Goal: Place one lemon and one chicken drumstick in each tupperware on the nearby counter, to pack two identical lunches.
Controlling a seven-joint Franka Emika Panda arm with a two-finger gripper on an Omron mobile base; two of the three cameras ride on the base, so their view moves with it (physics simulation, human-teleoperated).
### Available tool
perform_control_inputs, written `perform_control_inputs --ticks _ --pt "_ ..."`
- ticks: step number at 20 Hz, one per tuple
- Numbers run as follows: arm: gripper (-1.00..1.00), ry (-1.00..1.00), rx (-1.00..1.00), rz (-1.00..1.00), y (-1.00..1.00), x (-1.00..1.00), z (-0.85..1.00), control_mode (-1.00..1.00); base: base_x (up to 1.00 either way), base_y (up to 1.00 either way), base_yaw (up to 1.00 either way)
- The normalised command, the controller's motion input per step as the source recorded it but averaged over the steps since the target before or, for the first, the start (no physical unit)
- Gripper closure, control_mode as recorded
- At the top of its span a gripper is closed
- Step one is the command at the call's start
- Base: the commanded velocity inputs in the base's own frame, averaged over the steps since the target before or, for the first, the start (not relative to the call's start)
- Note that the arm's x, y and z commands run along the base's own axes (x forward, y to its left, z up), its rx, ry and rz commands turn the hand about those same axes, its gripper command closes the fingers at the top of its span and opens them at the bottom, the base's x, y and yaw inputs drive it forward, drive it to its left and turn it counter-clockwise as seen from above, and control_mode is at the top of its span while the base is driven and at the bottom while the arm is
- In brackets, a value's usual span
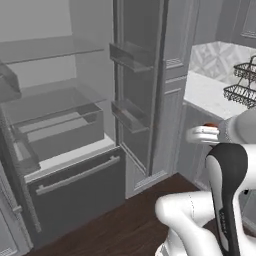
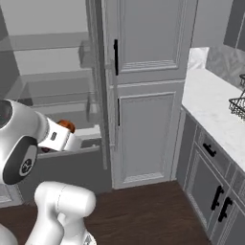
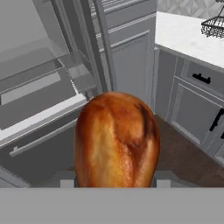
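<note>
A browned, glossy chicken drumstick [image 3: 116,140] stands large in the hand view, and my gripper [image 3: 116,183] is shut on it, with a grey fingertip on each side of its base. From the base cameras the drumstick is an orange spot [image 2: 67,126] at the end of the white hand [image 1: 202,134], held in the air in front of the open fridge. The white marble counter [image 1: 210,92] [image 2: 215,112] [image 3: 188,37] runs along the right, apart from the hand. The lemon and the tupperware are out of view.
The open fridge [image 1: 60,125] has glass shelves, a clear drawer and door bins [image 1: 131,56]. A tall grey cabinet [image 2: 146,95] stands between fridge and counter. A black wire rack [image 1: 242,85] sits on the counter. Dark wood floor [image 2: 143,215] lies below.
</note>
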Motion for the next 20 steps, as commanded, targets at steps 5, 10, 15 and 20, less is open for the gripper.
perform_control_inputs --ticks 5,10,15,20 --pt "1.0 0.0 0.0 0.0 0.0 0.0 0.0 1.0 0.0 -0.3 -0.53" --pt "1.0 0.0 0.0 0.0 0.0 0.0 0.0 1.0 0.0 -0.36 -0.49" --pt "1.0 0.0 0.0 0.0 0.0 0.0 0.0 1.0 0.0 -0.46 -0.5" --pt "1.0 0.0 0.0 0.0 0.0 0.0 0.0 1.0 0.0 -0.63 -0.5"
